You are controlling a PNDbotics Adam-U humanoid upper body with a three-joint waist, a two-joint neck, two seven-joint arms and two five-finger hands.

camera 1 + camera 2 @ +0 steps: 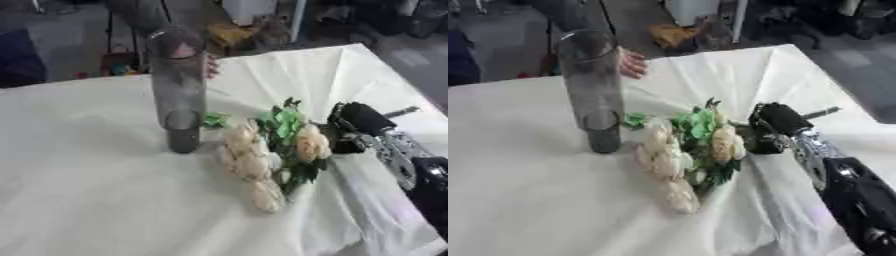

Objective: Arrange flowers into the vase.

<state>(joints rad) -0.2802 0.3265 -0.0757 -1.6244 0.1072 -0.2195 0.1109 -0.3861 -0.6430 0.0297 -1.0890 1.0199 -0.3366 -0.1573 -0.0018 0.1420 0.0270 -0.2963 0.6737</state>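
One hand is in view: the right hand point(770, 131), fingers curled at the stem end of the flowers point(684, 155). Bouquet lies flat, blooms near-left of the hand. Vase point(592, 90) stands upright, farther left, apart from the blooms.

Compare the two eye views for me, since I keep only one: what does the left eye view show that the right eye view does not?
Left eye only: nothing that matters; in both views the person's hand peeks out just past the vase.
Right eye only: that hand shows wider, and more of the robot's right forearm appears.
Both: the tall clear vase standing upright on the white cloth, the cream flower bunch lying beside it, the right robot hand at the bunch.
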